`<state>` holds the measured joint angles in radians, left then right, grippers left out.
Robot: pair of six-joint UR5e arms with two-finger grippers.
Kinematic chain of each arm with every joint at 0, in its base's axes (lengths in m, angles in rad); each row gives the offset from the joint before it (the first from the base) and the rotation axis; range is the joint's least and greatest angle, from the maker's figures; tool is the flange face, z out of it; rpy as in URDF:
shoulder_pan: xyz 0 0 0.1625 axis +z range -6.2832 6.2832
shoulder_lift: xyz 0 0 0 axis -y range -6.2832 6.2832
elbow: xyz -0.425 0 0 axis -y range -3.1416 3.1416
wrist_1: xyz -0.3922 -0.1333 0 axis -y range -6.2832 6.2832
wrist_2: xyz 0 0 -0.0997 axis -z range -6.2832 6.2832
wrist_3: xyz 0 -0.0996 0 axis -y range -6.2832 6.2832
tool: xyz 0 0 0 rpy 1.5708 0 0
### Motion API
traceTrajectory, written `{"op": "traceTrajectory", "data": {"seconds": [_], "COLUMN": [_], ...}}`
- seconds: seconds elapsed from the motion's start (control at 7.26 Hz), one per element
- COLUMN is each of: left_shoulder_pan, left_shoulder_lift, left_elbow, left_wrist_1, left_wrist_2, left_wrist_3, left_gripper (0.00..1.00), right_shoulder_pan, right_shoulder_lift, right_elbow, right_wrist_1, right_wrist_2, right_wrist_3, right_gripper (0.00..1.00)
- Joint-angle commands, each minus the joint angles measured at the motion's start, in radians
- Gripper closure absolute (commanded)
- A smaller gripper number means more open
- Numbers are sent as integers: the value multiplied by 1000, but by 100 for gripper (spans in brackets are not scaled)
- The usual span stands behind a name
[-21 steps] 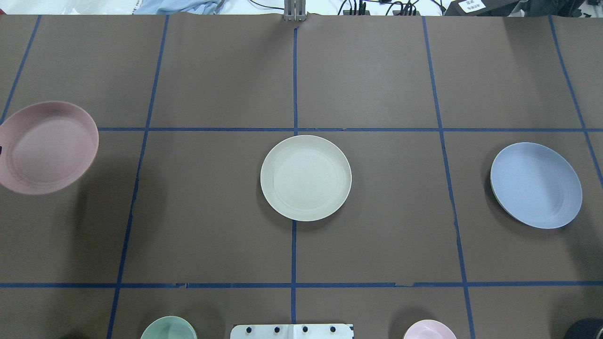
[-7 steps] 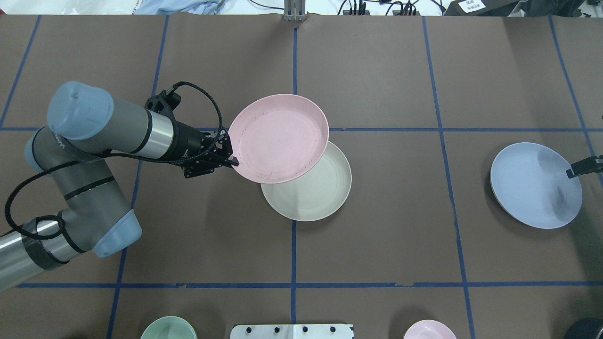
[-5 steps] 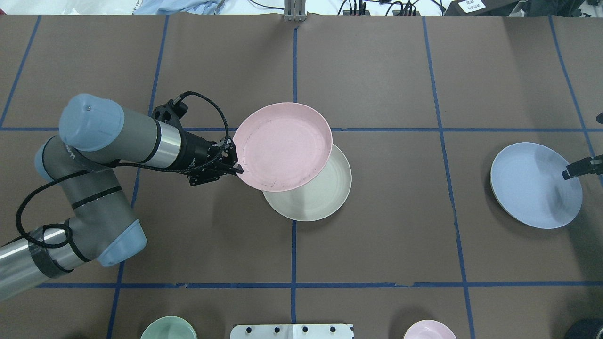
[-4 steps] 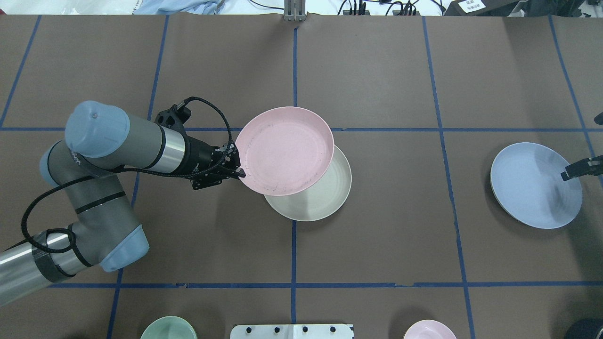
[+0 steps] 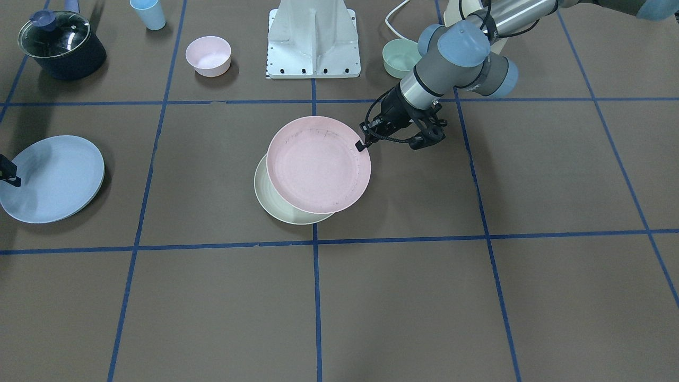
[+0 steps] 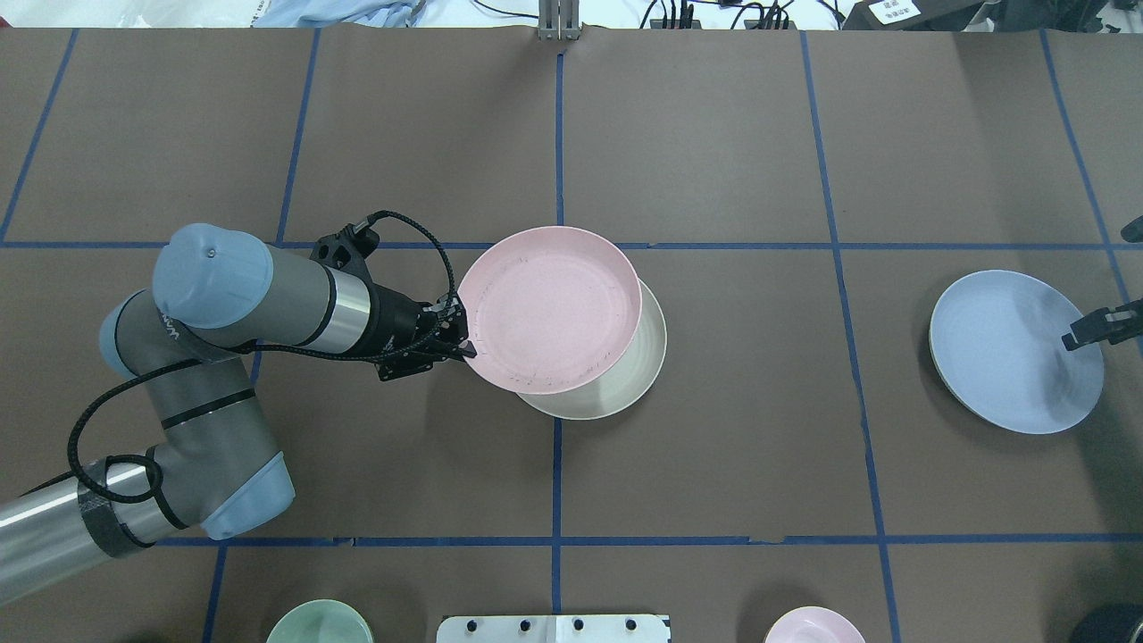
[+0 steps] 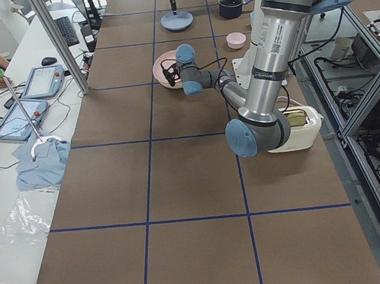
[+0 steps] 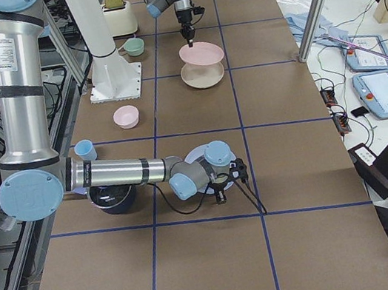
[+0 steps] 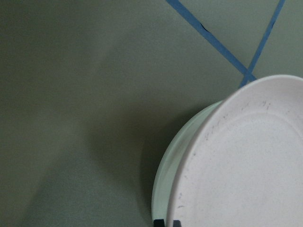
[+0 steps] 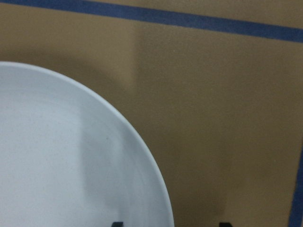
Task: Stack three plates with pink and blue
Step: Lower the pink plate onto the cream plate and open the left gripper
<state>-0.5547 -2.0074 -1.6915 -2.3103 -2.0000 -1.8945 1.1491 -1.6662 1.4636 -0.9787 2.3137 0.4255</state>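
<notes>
Clock on the overhead view, 12 pointing away from the robot.

Over the last second the left gripper (image 6: pixel 463 343) brought the pink plate (image 6: pixel 554 308) in from 11 o'clock of the cream plate (image 6: pixel 629 388) toward its middle. The offset shrank frame by frame but wasn't zero: a crescent of cream showed at 4–5 o'clock. The jaws were clamped on the pink rim at its 9 o'clock edge. I read that as the first stacking step near its end, nearly aligned but not released.

In the same stretch the right gripper (image 10: pixel 170 223) arrived at the blue plate (image 6: pixel 1013 353), which lay flat on the 3 o'clock side of the table (image 6: pixel 714 464), well apart from the other two. The second pick was set up but not made.

Views:
- **Overhead vs exterior right:** overhead made pink look seated on cream. Exterior right showed a gap, with pink held above cream, so it hadn't landed.
- **Left wrist cam:** it showed the fingertips pinching pink's rim, with cream's edge peeking out beneath.
- **Right wrist cam:** it showed what overhead couldn't, two fingertips apart, one over the blue plate and one outside its rim, straddling but not closed.
- **Front view:** it caught only one finger at the blue rim.
</notes>
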Motion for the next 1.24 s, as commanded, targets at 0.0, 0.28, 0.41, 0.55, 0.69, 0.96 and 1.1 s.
{"op": "traceTrajectory", "data": {"seconds": [0.0,0.28,0.41,0.55,0.69,0.96,1.1], "left_shoulder_pan": [4,7,7,7,7,4,-2], "left_shoulder_lift": [-54,-94,-93,-93,-90,-80,-70], "left_elbow": [45,111,113,115,116,101,84], "left_wrist_1": [0,0,0,0,0,0,0], "left_wrist_2": [7,32,33,35,35,40,38], "left_wrist_3": [-2,-2,0,0,3,20,21], "left_gripper": [100,100,100,100,67,0,0], "right_shoulder_pan": [0,1,1,3,17,70,101], "right_shoulder_lift": [0,5,14,13,14,16,16], "right_elbow": [-2,-2,1,13,12,20,44], "right_wrist_1": [0,-3,-29,-34,-32,-31,-34], "right_wrist_2": [7,18,50,67,120,163,202], "right_wrist_3": [-1,-1,1,1,2,1,1], "right_gripper": [54,82,100,100,100,100,100]}}
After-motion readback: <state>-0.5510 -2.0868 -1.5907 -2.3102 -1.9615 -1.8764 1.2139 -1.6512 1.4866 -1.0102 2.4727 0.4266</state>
